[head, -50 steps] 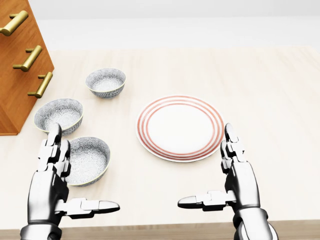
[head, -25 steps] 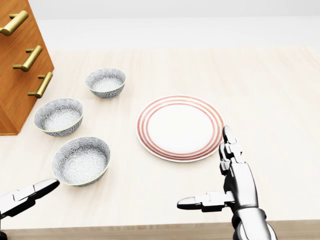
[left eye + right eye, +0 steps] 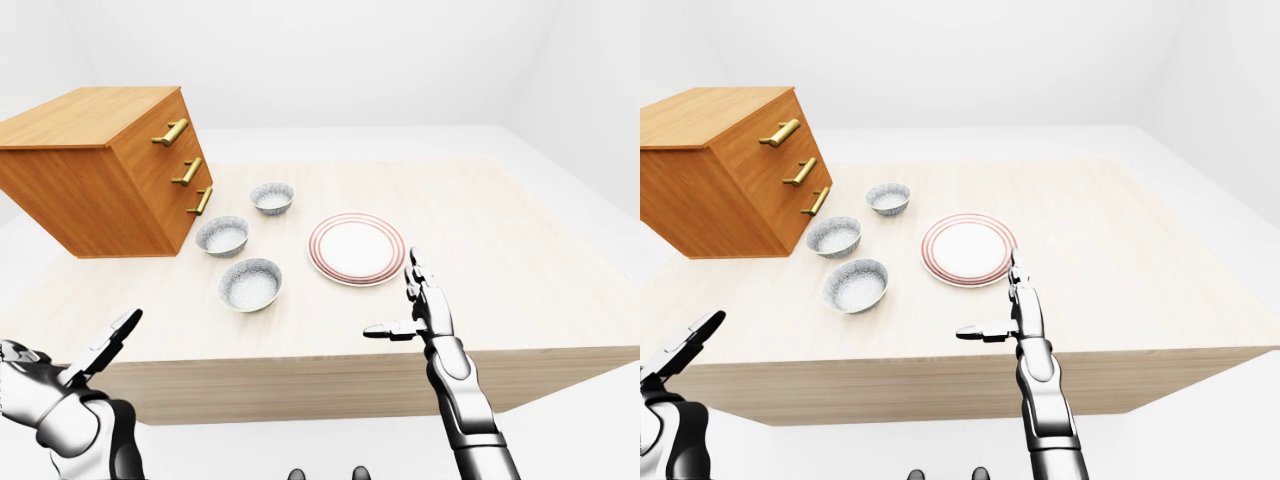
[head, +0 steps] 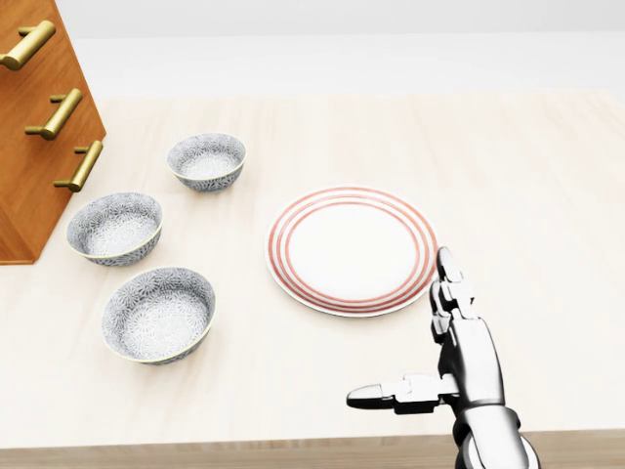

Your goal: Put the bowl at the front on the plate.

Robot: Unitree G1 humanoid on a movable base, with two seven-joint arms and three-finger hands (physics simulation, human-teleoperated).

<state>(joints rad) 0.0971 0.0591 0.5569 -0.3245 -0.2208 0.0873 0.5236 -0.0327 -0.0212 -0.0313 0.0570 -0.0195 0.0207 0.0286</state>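
Three patterned grey bowls stand in a row at the left of the head view. The lowest bowl [image 4: 159, 315] sits nearest the table's bottom edge, with a second bowl [image 4: 115, 227] and a third bowl [image 4: 206, 160] above it. A white plate [image 4: 352, 249] with red rings lies right of them. My right hand [image 4: 410, 337] hovers open just below the plate's lower right rim, holding nothing. My left hand [image 3: 100, 348] is out of the head view. In the left-eye view it hangs open at the lower left, its fingers over the table's edge and well apart from the bowls.
A wooden chest of drawers [image 4: 39, 127] with brass handles stands on the table at the left, close to the middle bowl. The light wooden table [image 4: 527, 176] stretches to the right of the plate. Its near edge [image 4: 293, 451] runs along the bottom of the head view.
My left hand has drawn away from beside the lowest bowl, down and to the left, and has left the head view. The right hand has barely moved. Bowls and plate stay put.
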